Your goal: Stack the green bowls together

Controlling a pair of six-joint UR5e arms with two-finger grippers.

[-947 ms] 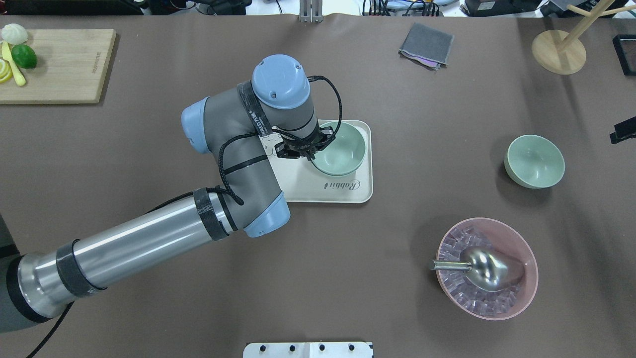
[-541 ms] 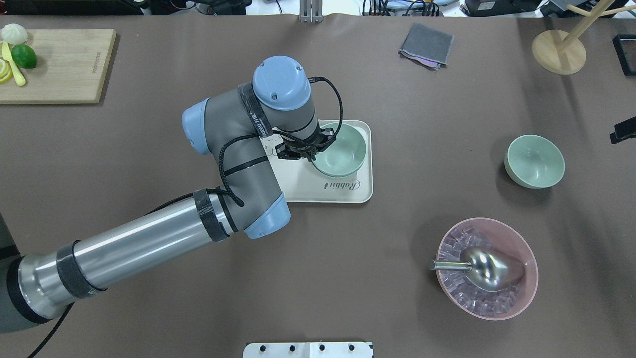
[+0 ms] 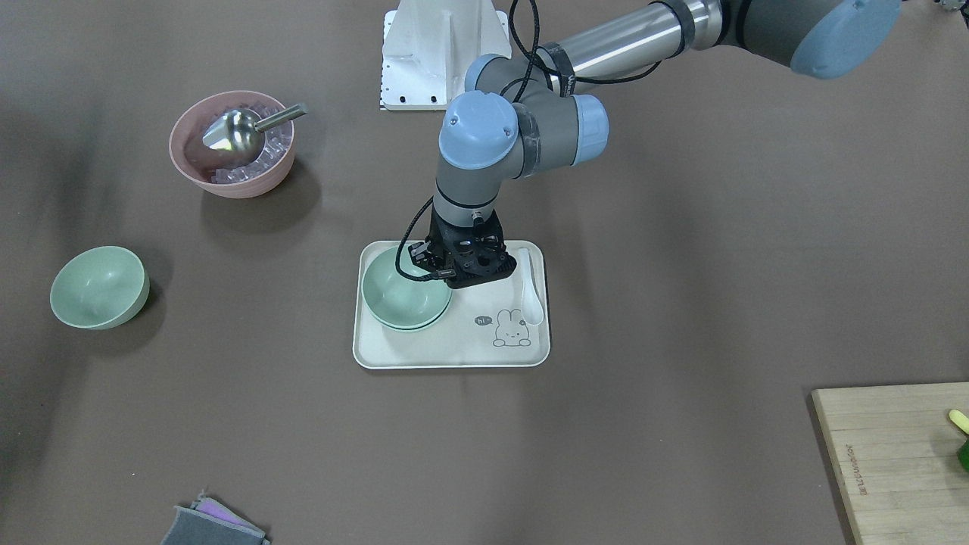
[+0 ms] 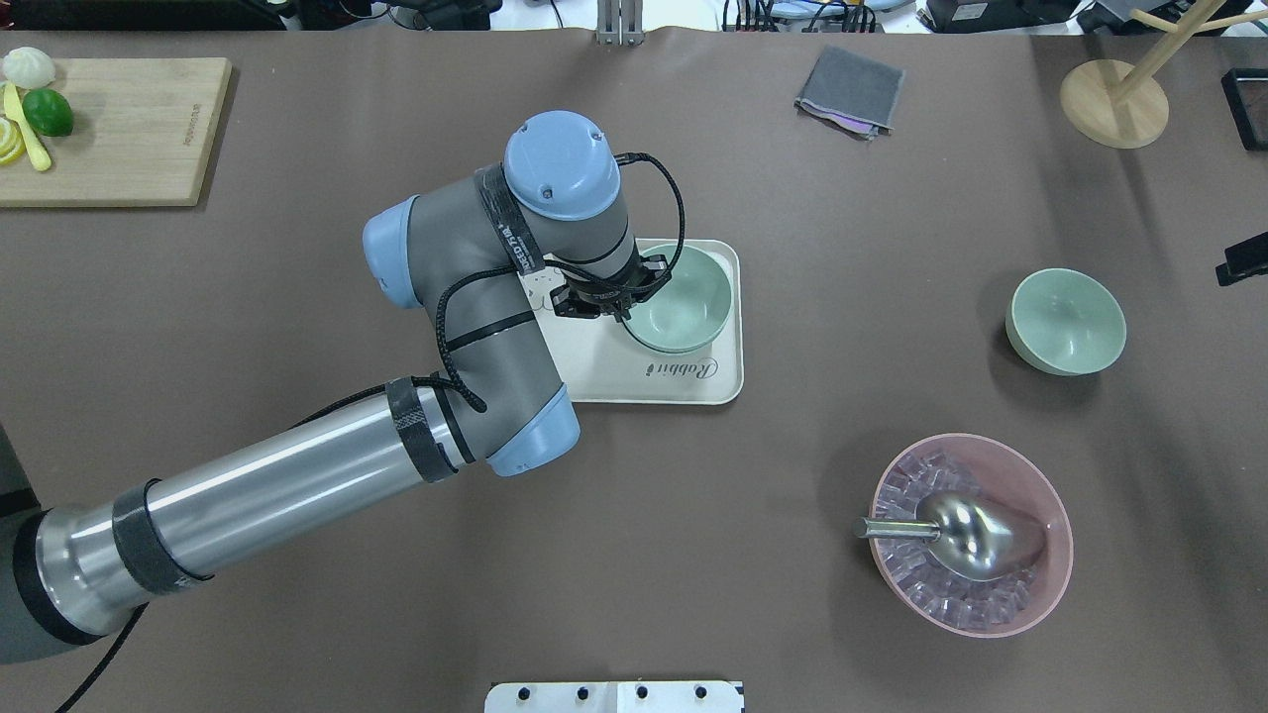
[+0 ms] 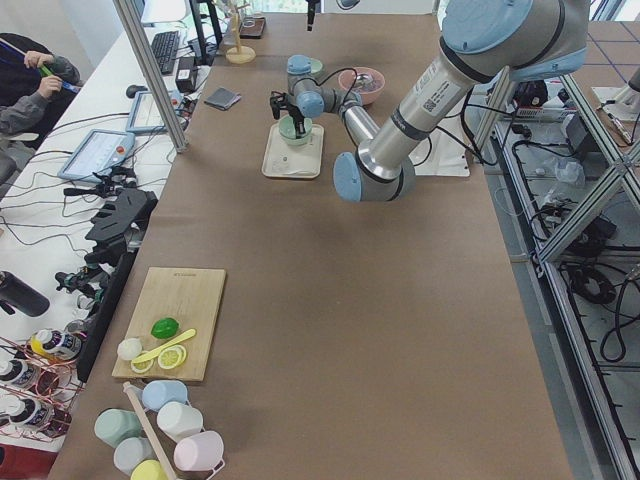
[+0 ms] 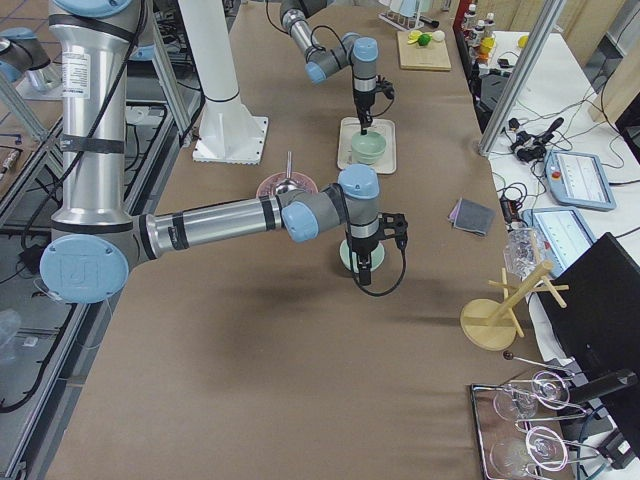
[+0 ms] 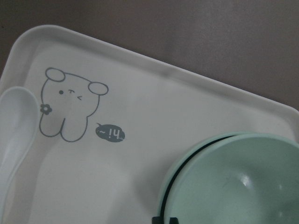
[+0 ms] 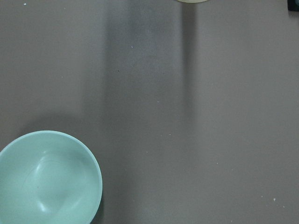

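Observation:
Two green bowls sit nested on the cream tray [image 4: 693, 381]; the upper bowl [image 4: 684, 302] rests a little off-centre in the lower one, whose rim [image 3: 403, 327] shows beneath it. My left gripper [image 4: 619, 302] stands upright over the left rim of the upper bowl [image 7: 233, 186], and its fingertips [image 7: 166, 220] look shut on that rim. A third green bowl [image 4: 1066, 322] stands alone on the table at the right and shows in the right wrist view [image 8: 49, 179]. My right gripper [image 6: 362, 272] hangs above the table beside that bowl; I cannot tell whether it is open or shut.
A white spoon [image 3: 532, 291] lies on the tray beside the bowls. A pink bowl [image 4: 1052, 584] with ice and a metal scoop [image 4: 976, 540] stands front right. A cutting board [image 4: 109, 129], a grey cloth [image 4: 850, 89] and a wooden stand [image 4: 1114, 104] lie along the far edge.
My left gripper and the upper bowl have not moved. The lone bowl has not moved.

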